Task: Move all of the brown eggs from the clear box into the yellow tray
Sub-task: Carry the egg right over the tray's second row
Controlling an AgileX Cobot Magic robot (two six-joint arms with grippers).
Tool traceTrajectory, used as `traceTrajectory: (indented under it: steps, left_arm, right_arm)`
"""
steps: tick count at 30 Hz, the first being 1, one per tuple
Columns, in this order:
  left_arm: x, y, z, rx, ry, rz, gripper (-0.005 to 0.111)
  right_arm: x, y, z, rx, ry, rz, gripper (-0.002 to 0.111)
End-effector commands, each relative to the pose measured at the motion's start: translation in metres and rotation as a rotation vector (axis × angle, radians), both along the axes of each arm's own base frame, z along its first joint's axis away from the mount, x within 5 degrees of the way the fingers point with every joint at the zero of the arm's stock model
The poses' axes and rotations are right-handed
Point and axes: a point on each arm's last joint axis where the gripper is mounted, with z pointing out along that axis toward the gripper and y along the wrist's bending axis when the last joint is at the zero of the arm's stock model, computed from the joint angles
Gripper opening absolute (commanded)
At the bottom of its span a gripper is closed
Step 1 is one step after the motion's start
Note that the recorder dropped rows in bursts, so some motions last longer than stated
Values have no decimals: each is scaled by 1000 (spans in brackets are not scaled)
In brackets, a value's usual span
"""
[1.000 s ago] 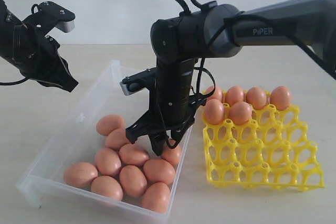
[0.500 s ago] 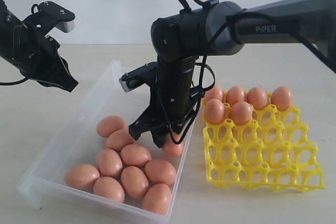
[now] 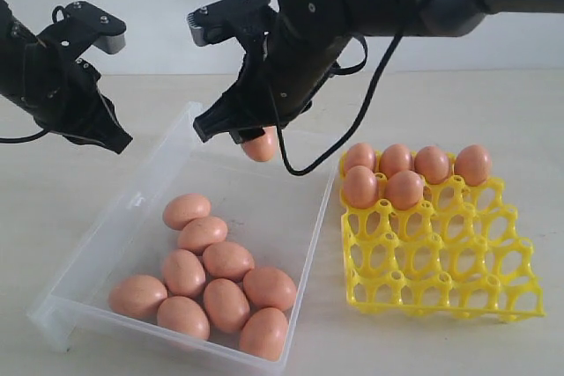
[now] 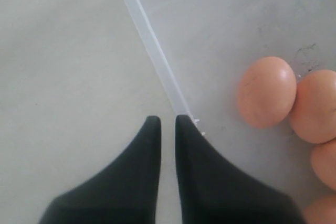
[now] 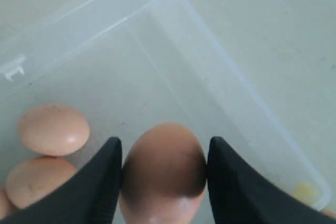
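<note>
- Closest to the camera: nine brown eggs (image 3: 227, 261) bunched up in the near end of the clear box (image 3: 123, 213), most of them touching a neighbour.
- Just right of the box, the yellow tray (image 3: 441, 279) sits on the surface (image 3: 493, 103). It's got six tray eggs (image 3: 404, 189) in it, all toward the back: four across the far row, plus two in the left-hand cups of the row in front of that.
- Further back, my right fingers (image 3: 220, 121) have the held egg (image 3: 262, 144) up in the air above the far half of the box, well clear of the box floor and of the pile. On the right wrist cam the held egg (image 5: 163, 171) is wedged between the fingers (image 5: 107, 182), one pressed against each side, so they're spread about an egg's width with the egg poking out past the tips.
- Way over on the far left, my left fingers (image 3: 106, 129) hang raised beside the box, nearly pressed together with only a sliver of gap and nothing in them. The left wrist cam puts the tips (image 4: 149, 145) right over the box's side wall, with the nearest egg (image 4: 266, 92) inside the box and apart from them.
</note>
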Motion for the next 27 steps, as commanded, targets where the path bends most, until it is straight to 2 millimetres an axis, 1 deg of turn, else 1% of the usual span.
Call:
traceTrajectory:
  steps: [1, 3, 7, 10, 13, 15, 18, 19, 20, 21, 24, 26, 27]
  left_arm:
    - [0, 0, 3, -13, -28, 14, 8]
    - [1, 0, 3, -14, -32, 15, 8]
    - [1, 0, 3, -12, -34, 12, 8]
    - [1, 0, 3, -12, -34, 12, 8]
    - [0, 1, 2, -11, -34, 14, 8]
    - [0, 1, 1, -11, -33, 14, 8]
    - [0, 1, 0, -11, -42, 18, 8]
    - [0, 1, -1, -10, -46, 20, 8]
    - [0, 1, -2, -8, -45, 16, 8]
    - [0, 1, -2, -8, -51, 18, 8]
    - [1, 1, -1, -9, -66, 22, 8]
    - [3, 1, -1, -10, -79, 25, 8]
    - [3, 2, 0, -10, -83, 26, 8]
  right_arm:
    - [-6, -9, 1, 98, -138, -21, 0]
    - [-9, -13, 1, 141, -199, -17, 0]
    - [-17, -20, 1, 169, -253, -6, 0]
    - [-19, -30, -1, 183, -265, -19, 0]
    - [-20, -44, -1, 240, -274, -46, 0]
    - [-19, -57, -3, 269, -276, -72, 0]
    - [-17, -79, -7, 269, -273, -121, 0]
    - [-15, -94, -7, 261, -276, -157, 0]
    - [-13, -102, -6, 262, -280, -175, 0]
    - [-12, -117, -5, 264, -291, -208, 0]
    - [-14, -140, -2, 287, -321, -252, 0]
    - [-19, -158, -7, 324, -347, -274, 0]
    - [-21, -163, -11, 336, -355, -281, 0]
